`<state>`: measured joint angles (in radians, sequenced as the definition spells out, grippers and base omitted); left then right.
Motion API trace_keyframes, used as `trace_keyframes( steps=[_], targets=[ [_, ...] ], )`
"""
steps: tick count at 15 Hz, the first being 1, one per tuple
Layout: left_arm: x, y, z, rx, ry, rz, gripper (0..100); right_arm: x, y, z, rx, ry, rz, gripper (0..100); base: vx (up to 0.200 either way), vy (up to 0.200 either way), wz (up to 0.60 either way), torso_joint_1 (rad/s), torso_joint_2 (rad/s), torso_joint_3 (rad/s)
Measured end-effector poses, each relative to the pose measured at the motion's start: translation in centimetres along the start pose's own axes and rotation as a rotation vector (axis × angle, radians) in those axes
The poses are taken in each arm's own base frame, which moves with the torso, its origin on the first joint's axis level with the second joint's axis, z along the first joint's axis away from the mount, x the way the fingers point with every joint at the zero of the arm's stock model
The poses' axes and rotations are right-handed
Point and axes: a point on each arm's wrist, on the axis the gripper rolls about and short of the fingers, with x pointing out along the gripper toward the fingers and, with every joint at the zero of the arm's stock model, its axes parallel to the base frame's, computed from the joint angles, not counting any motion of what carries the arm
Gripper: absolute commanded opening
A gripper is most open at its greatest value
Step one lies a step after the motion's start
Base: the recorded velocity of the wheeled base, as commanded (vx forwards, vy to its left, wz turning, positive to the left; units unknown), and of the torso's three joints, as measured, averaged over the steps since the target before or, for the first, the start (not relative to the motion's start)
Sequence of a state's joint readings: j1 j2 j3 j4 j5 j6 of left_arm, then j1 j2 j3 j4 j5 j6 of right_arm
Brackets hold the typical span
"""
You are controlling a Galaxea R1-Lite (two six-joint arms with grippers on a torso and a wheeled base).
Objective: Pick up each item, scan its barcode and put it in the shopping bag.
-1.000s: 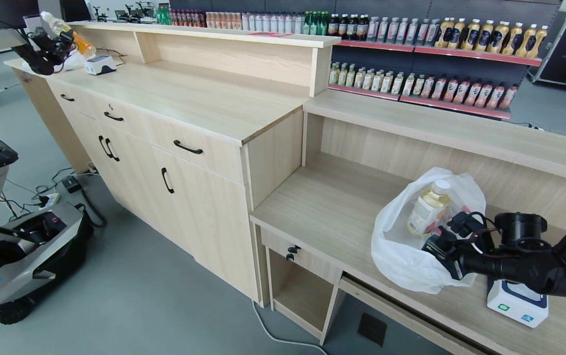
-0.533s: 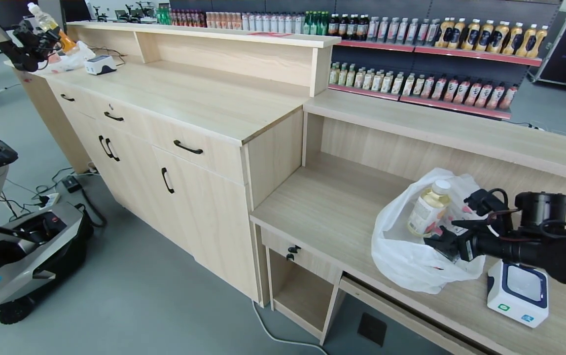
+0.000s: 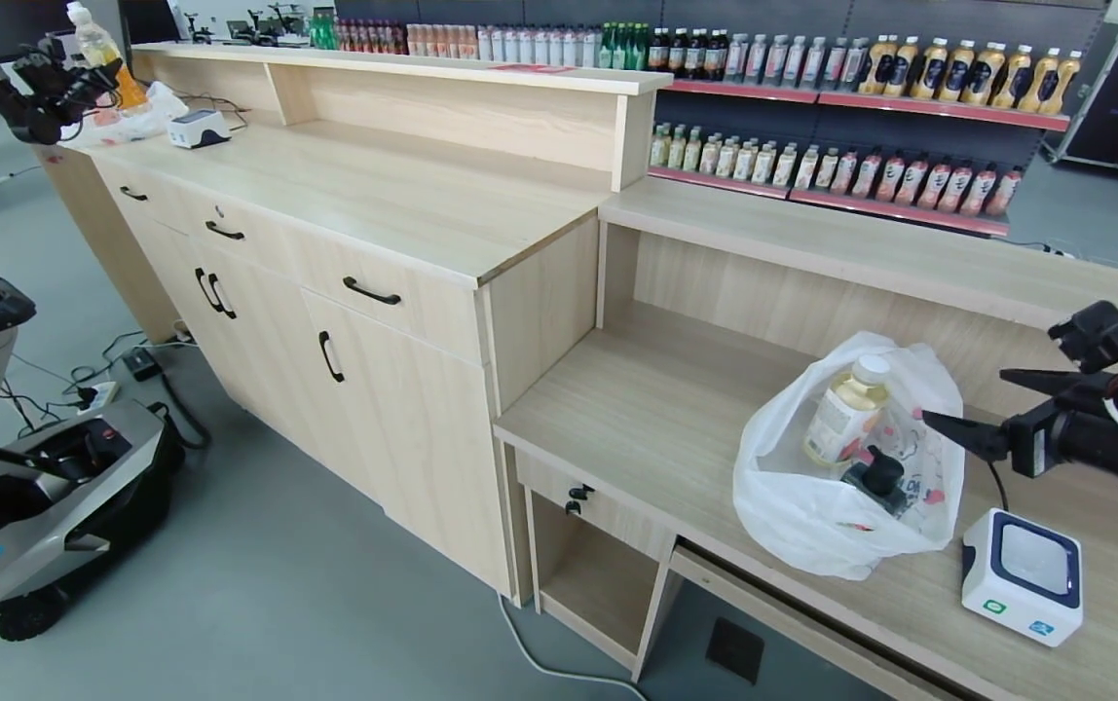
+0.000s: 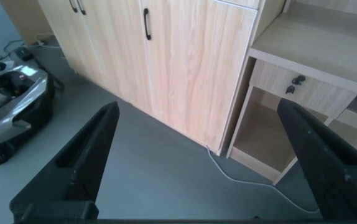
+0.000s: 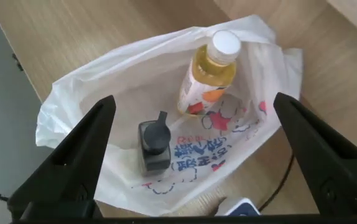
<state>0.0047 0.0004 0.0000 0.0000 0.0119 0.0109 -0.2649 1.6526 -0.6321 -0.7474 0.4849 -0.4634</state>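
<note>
The counter (image 3: 676, 409) bears the shopping bag (image 3: 793, 516), mouth gaping upward to take items; beside it hangs the right gripper (image 3: 963, 395), spread wide and empty, like the left gripper (image 4: 198, 104). The scanner (image 3: 1022, 576) sits just beside the bag for quick passes; the bagged yellow bottle (image 3: 846, 409) and dark container (image 3: 878, 479) seem done

1. The white plastic shopping bag (image 3: 812, 531) hides the bases of the pale yellow capped bottle (image 3: 844, 414) and the small black bottle (image 3: 876, 476).
2. The white box scanner (image 5: 242, 207) is wholly in view.
</note>
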Motion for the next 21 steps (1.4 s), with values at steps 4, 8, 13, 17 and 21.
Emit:
trace_keyframes(
  steps=[4,8,13,17,21],
  targets=[
    [0.0,0.0,0.0,0.000,0.000,0.000,100,-2.9,-0.6,2.0,0.080,-0.011,-0.220,100,0.000,0.000,-0.60,0.001,0.00,0.006],
    [0.0,0.0,0.0,0.000,0.000,0.000,100,-4.8,-0.5,2.6,0.160,0.019,-0.403,100,0.000,0.000,-0.60,0.007,0.00,0.002],
    [0.0,0.0,0.0,0.000,0.000,-0.001,100,-7.3,1.4,2.8,0.330,0.134,-0.598,100,0.000,0.000,-0.48,0.000,0.01,0.001],
    [0.0,0.0,0.0,0.000,0.000,-0.001,100,-11.4,5.2,2.7,0.470,0.151,-0.580,100,0.000,0.000,0.00,0.000,0.00,0.000],
    [0.0,0.0,0.0,0.000,0.000,-0.001,100,-17.4,9.4,1.2,0.484,0.136,-0.488,100,0.000,0.000,0.00,0.000,0.00,0.000]
  ],
)
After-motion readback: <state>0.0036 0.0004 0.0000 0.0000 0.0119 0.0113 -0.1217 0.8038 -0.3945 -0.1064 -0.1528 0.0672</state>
